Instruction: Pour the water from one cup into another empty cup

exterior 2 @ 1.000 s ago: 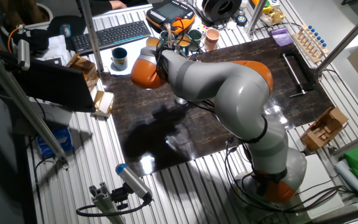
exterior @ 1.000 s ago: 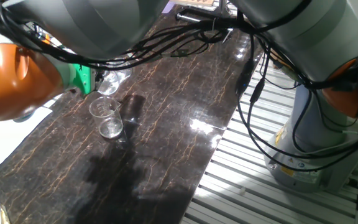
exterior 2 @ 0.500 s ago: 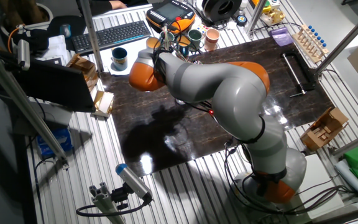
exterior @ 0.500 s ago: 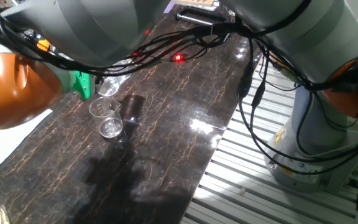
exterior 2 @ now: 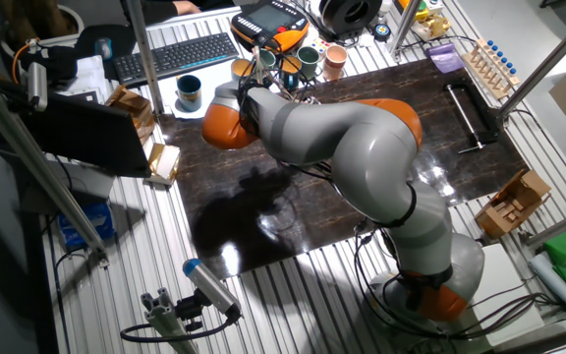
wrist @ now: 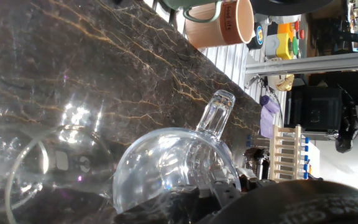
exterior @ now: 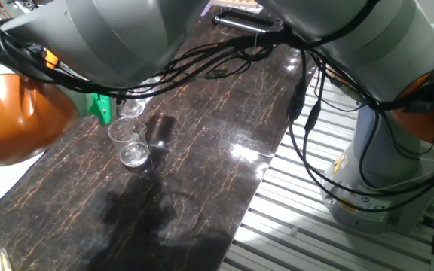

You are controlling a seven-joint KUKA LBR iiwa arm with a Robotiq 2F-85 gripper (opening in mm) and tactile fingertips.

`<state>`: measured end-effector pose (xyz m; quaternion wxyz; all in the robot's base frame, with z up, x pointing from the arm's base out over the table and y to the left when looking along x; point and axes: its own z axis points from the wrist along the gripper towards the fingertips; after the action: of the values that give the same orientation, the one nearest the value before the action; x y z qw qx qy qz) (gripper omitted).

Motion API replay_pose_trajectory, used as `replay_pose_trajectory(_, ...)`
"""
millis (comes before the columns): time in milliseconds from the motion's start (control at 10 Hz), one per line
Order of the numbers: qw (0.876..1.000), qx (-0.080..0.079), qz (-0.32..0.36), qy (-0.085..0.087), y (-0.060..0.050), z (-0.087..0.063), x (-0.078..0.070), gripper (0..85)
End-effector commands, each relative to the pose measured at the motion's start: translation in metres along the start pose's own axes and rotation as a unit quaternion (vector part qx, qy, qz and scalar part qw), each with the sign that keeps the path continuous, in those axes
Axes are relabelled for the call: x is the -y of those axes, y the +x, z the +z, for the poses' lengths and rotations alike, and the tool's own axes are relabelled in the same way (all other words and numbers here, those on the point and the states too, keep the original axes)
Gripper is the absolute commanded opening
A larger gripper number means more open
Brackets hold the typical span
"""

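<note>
You've got a dark marble-pattern table top [exterior 2: 381, 147] with gold veining, glare patches on its near edge. It sits on a ribbed aluminium bench [exterior 2: 293, 295]. Far side: black keyboard [exterior 2: 180, 54], a handheld control pad [exterior 2: 273, 18], and coloured mugs [exterior 2: 308, 59] just beside the top. A wooden rack [exterior 2: 494, 64] stands at the right end, cardboard boxes [exterior 2: 514, 202] lower right. Metal frame posts [exterior 2: 141, 44] cross the scene.
</note>
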<state>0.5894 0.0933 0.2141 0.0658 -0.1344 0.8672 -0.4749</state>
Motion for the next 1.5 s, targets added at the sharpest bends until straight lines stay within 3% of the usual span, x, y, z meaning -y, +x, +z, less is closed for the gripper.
replay_pose_trajectory(0, 1.000, 0.000, -0.001, 0.003, 0.0003, -0.0001, -0.0010, 0.7)
replay_pose_trajectory(1400, 0.999, 0.004, -0.002, 0.037, -0.0003, -0.0009, -0.0074, 0.7)
